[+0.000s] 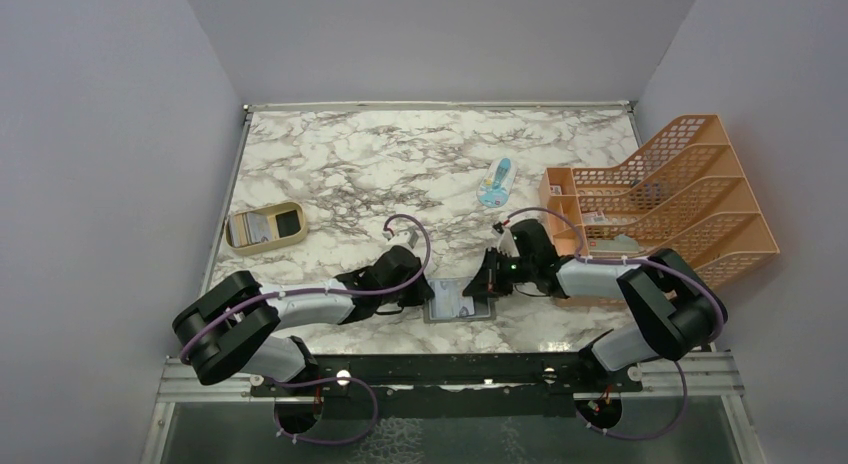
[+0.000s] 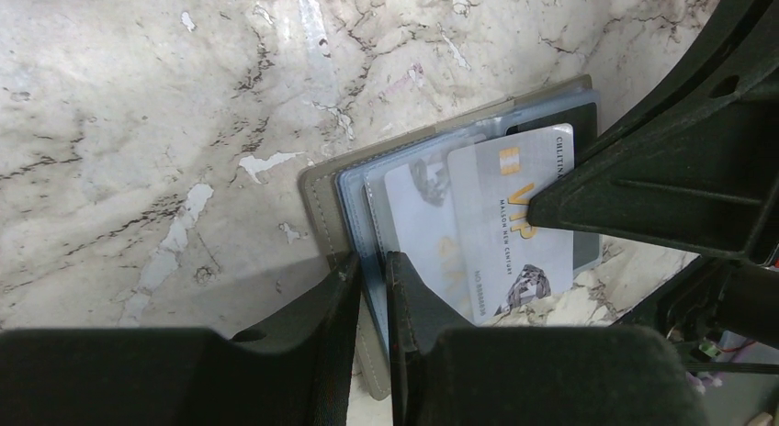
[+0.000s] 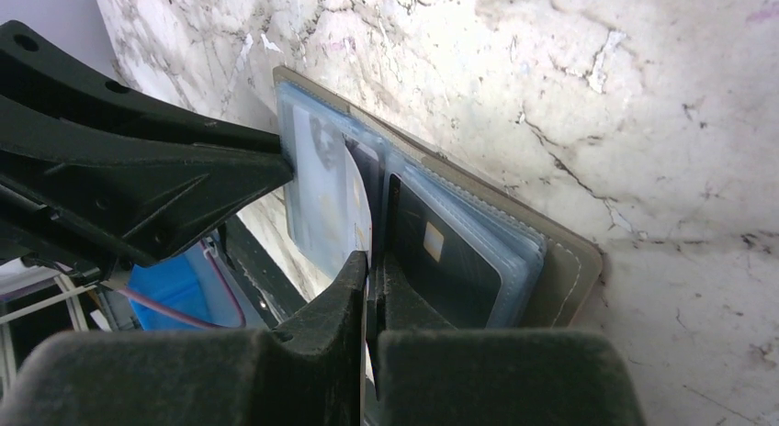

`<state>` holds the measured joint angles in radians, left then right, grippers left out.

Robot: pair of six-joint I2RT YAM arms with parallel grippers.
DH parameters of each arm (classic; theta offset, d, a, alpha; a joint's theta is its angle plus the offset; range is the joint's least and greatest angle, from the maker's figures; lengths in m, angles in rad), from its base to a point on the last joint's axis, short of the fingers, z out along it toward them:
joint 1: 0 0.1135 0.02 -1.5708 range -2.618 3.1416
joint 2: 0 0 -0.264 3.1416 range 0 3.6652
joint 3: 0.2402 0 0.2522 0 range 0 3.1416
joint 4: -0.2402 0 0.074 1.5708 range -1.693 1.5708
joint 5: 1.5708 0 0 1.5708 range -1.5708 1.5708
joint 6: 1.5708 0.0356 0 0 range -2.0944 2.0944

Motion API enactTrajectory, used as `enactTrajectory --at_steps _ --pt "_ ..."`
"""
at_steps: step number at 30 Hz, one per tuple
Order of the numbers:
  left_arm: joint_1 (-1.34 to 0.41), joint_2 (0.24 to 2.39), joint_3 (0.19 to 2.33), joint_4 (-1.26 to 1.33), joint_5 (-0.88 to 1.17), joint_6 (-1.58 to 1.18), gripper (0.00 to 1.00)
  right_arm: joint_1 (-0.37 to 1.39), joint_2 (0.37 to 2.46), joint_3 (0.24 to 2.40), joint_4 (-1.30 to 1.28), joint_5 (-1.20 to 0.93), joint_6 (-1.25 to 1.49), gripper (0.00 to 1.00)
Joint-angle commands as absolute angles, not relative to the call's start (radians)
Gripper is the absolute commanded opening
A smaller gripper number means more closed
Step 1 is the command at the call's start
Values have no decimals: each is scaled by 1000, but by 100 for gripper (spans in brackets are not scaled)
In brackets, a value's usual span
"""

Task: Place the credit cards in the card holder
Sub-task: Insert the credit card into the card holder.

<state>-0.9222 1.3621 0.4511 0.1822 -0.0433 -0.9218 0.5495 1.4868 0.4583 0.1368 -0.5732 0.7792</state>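
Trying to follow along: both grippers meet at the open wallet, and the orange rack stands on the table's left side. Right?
No: the rack stands on the table's right side, as the top view shows. The left gripper and right gripper do meet at the open wallet.

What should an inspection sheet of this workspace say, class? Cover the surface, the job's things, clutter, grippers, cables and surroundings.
Surface: marble table, veined white and grey.
Job's things: card holder lies open between the arms; a VIP credit card sits at its pockets.
Clutter: tan tray with contents on the left; blue-white packet; orange rack on the right.
Grippers: left gripper pinches the card holder's edge; right gripper is shut on the credit card.
Cables: purple cables loop along both arms.
Surroundings: plain grey walls.
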Motion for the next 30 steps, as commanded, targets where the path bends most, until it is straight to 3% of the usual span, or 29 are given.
enactTrajectory --at_steps 1,10,19,30 --pt "-930 1372 418 168 43 -956 19 550 1478 400 170 -527 814 1" --pt "-932 1368 388 199 41 -984 19 552 1479 386 201 -530 847 1" --pt "-932 1374 388 209 40 -986 19 554 1334 472 -121 -402 755 34" --pt "-933 1379 395 214 44 -984 19 565 1318 481 -148 -420 741 40"
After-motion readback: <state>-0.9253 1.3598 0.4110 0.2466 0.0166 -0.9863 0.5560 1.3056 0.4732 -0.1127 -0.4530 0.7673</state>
